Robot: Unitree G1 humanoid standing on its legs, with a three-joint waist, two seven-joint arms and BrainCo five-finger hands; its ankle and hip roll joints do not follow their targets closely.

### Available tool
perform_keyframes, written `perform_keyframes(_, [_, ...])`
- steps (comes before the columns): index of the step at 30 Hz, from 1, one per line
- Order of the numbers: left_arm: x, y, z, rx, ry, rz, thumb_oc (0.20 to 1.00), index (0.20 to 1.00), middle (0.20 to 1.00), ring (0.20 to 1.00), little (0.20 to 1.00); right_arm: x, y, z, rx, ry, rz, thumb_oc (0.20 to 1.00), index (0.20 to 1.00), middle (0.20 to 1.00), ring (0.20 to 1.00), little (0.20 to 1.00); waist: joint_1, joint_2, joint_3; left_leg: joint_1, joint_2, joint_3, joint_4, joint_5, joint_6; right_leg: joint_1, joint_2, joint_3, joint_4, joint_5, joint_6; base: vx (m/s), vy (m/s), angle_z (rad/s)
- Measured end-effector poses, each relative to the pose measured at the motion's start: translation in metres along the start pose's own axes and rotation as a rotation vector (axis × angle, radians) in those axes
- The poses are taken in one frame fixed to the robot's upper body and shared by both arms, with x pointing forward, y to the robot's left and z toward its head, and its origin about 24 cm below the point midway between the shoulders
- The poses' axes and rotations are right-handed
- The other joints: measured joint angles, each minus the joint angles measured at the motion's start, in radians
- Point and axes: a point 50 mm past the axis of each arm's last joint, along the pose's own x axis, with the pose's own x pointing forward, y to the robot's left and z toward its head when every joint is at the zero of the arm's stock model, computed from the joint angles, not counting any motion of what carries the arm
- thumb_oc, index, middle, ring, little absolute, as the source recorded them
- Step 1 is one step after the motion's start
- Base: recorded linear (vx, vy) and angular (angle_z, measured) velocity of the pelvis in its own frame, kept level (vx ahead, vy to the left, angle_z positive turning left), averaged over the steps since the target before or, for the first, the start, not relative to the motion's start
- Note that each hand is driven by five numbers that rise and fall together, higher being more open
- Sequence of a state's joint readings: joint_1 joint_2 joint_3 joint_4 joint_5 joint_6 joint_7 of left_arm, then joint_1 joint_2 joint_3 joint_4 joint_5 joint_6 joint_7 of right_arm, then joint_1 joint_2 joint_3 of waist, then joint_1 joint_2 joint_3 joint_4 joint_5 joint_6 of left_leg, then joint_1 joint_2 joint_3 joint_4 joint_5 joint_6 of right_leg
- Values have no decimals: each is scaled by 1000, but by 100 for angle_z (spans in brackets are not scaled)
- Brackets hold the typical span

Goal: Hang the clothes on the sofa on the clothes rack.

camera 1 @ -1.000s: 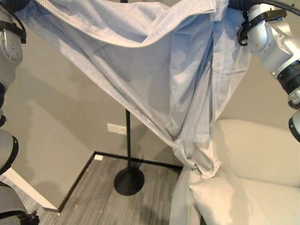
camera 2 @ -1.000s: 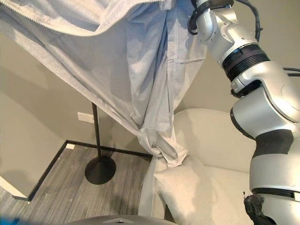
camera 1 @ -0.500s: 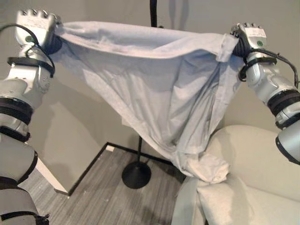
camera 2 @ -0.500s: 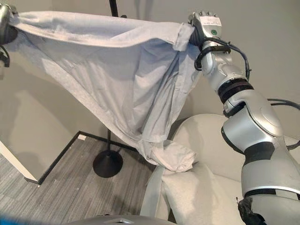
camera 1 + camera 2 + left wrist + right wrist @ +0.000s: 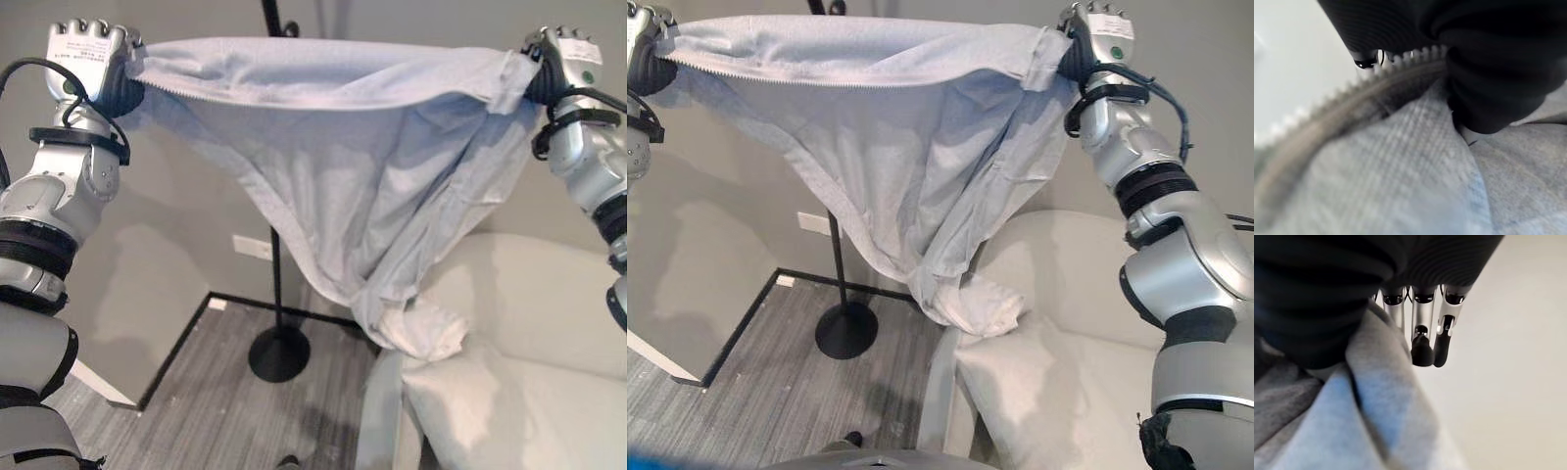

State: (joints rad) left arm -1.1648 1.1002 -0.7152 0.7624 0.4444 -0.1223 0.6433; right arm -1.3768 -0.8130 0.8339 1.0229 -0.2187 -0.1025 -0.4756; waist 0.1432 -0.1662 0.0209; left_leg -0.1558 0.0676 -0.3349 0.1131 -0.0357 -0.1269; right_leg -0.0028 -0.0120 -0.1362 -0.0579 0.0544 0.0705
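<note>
Soft zippered garment (image 5: 343, 186), seemingly cotton, sagging.

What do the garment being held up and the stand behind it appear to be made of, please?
The garment looks like thin, matte, pale grey woven fabric: it drapes and creases softly, with a toothed zipper edge. The clothes rack seems black-painted metal, judging by its thin rigid pole and round base.

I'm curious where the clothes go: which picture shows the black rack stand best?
The left eye view: the rack, pole and round base, stands clear below the garment. The right eye view shows it too, further aside. The wrist views show cloth.
</note>
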Motion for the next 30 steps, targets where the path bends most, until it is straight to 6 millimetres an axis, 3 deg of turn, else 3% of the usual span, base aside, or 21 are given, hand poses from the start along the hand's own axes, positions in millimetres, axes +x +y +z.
perform_keyframes(2, [3, -7, 7, 1, -9, -19, 200, 200, 200, 200, 200, 3, -6, -3, -16, 8, -12, 200, 200, 200, 200, 200, -19, -14, 27, 2, 19, 18, 2, -2, -6, -6, 18, 14, 3, 2, -4, 13, 28, -29])
perform_keyframes(4, [3, -10, 9, 1, -10, -30, 200, 200, 200, 200, 200, 6, -11, -2, -15, 8, -28, 200, 200, 200, 200, 200, -29, -13, 39, 1, 19, 17, 0, -2, -6, -7, 15, 14, 3, 2, -4, 61, 111, 2])
perform_keyframes(5, [1, -12, 5, 9, 8, -39, 200, 200, 200, 200, 200, 7, -11, -1, -20, 6, -29, 200, 200, 200, 200, 200, -29, -9, 42, -10, 16, 19, 14, -2, -22, -11, 13, 13, 2, 2, -4, 41, 100, 6])
perform_keyframes(8, [6, -9, 2, 9, 23, -22, 200, 200, 200, 200, 200, 14, -21, 5, -46, -13, -51, 200, 200, 200, 200, 200, -17, 8, 55, -68, 3, 44, 65, 0, -30, -36, 1, 7, -1, 2, -17, 232, 216, 11])
perform_keyframes(10, [6, -7, -6, 30, 50, -25, 200, 200, 200, 200, 200, 16, -23, 11, -54, -38, -56, 200, 200, 200, 200, 200, 18, 13, 62, -127, -16, 79, 145, -30, -46, -38, -11, 29, -15, 11, -20, 220, 186, -17])
perform_keyframes(11, [5, -5, -8, 37, 54, -25, 200, 200, 200, 200, 200, 16, -23, 12, -57, -47, -55, 200, 200, 200, 200, 200, 30, 22, 64, -123, -20, 87, 130, -28, -40, -29, -12, 37, -16, 9, -16, 334, 345, -28])
perform_keyframes(12, [10, 3, -12, 40, 58, 3, 200, 200, 200, 200, 200, 14, -20, 12, -63, -56, -43, 200, 200, 200, 200, 200, 46, 15, 61, -79, -44, 115, 110, -26, 22, -7, -39, 48, -13, -7, 4, 337, 347, -24])
perform_keyframes(16, [16, 31, -34, 98, 101, 68, 200, 200, 200, 200, 200, 22, -34, 31, -28, -124, -96, 200, 200, 200, 200, 200, 70, 11, 57, -66, -87, 178, 125, -35, 87, 5, -95, 86, -32, 22, 33, 257, 382, -31])
perform_keyframes(21, [26, 43, -33, 121, 82, 101, 200, 200, 200, 200, 200, 21, -34, 25, -38, -105, -93, 200, 200, 200, 200, 200, 66, 21, 43, -87, -116, 195, 173, -64, 114, -3, -121, 95, -41, 6, 37, 108, 203, -12])
perform_keyframes(22, [26, 44, -32, 120, 78, 104, 200, 200, 200, 200, 200, 20, -32, 25, -43, -106, -85, 200, 200, 200, 200, 200, 65, 30, 18, -85, -114, 201, 164, -64, 121, -3, -136, 91, -41, -16, 57, 63, 152, -16])
perform_keyframes(25, [29, 46, -30, 128, 63, 106, 200, 200, 200, 200, 200, 19, -30, 19, -71, -93, -71, 200, 200, 200, 200, 200, 68, 37, -41, -96, -126, 223, 166, -72, 147, -11, -162, 90, -35, -41, 62, 86, 146, -14])
perform_keyframes(26, [28, 36, -24, 106, 50, 85, 200, 200, 200, 200, 200, 17, -26, 8, -102, -48, -50, 200, 200, 200, 200, 200, 81, 50, -67, -88, -117, 224, 163, -68, 164, -19, -163, 89, 101, -84, 41, 97, 109, -6])
perform_keyframes(27, [26, 31, -22, 108, 42, 64, 200, 200, 200, 200, 200, 14, -22, 0, -117, -16, -32, 200, 200, 200, 200, 200, 85, 48, -80, -87, -116, 223, 158, -67, 166, 0, -168, 95, 143, -95, 53, 118, 137, -4])
perform_keyframes(30, [15, 14, -38, 147, 134, -27, 200, 200, 200, 200, 200, 9, -19, -24, -168, 100, -3, 200, 200, 200, 200, 200, 106, 27, -95, -84, -121, 222, 144, -59, 165, 51, -173, 89, 118, -70, 70, 48, 61, -6])
